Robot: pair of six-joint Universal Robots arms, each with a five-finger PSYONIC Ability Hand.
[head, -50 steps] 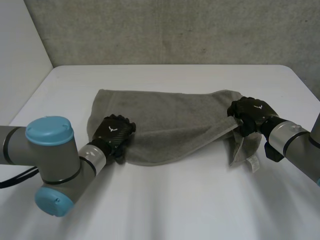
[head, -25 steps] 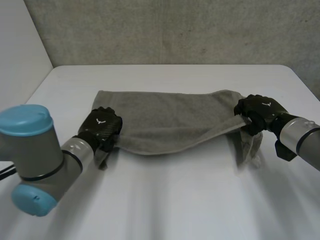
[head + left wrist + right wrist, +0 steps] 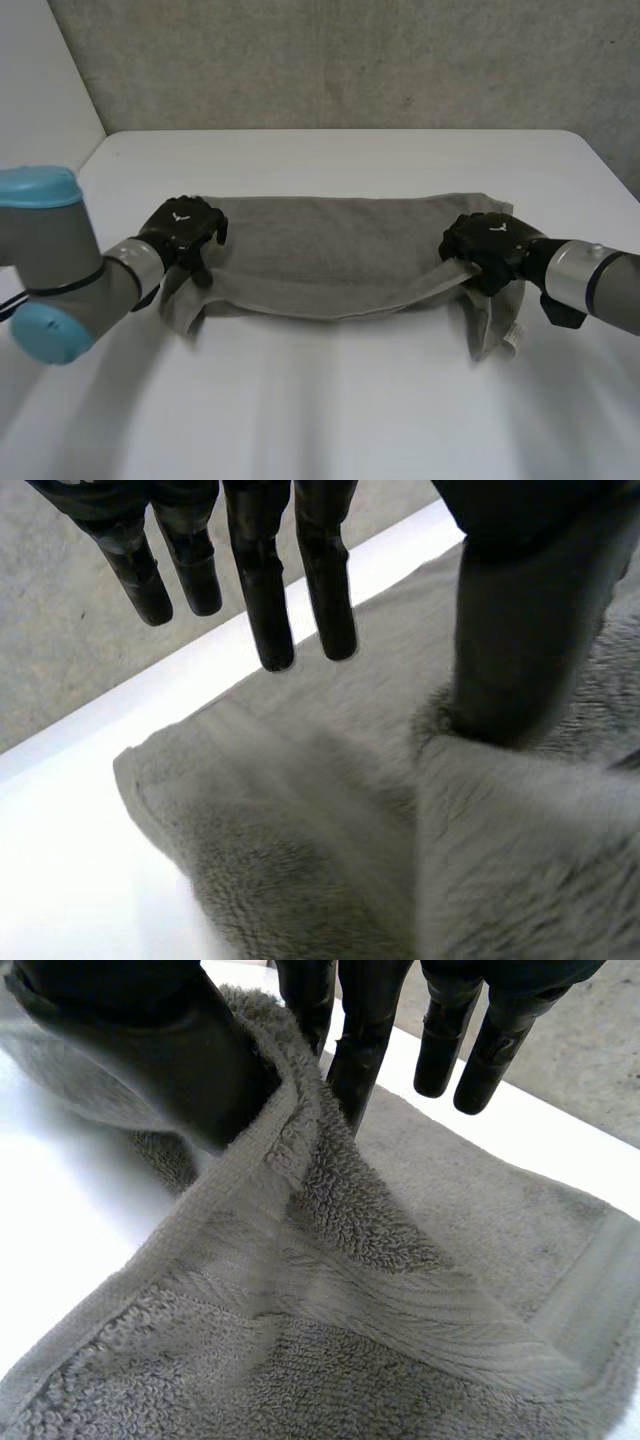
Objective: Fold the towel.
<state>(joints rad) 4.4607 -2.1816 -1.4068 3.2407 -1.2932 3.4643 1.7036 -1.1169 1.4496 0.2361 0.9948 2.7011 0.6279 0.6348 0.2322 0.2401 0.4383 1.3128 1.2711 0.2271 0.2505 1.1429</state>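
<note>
On the white table (image 3: 330,410), a grey towel (image 3: 340,250) lies stretched as a long band from one side to the other, with a robot hand at each end. The left hand (image 3: 180,228) sits on the towel's left end, where a flap of cloth droops below it. Seen from the left wrist, its fingers (image 3: 265,620) are straight and spread above the pile, touching nothing, while the thumb (image 3: 520,630) sinks into a bunched fold. That looks more like a hook than a grip. Along the middle, the near edge of the towel sags in a shallow curve between the two hands. The right hand (image 3: 485,245) has the right end clamped. Seen from the right wrist, the woven hem (image 3: 250,1200) is pinched between the thumb and one finger, and the other fingers stand straight. Seen from the head, the corner hangs down beside the hand with a small white label (image 3: 513,338) at its lower edge. The lengthwise fold appears to be still under way, with its ends not yet squared. The next move likely calls for keeping the right end clamped and smoothing the drooping left flap. One short end could later be carried across to meet the other.
</note>
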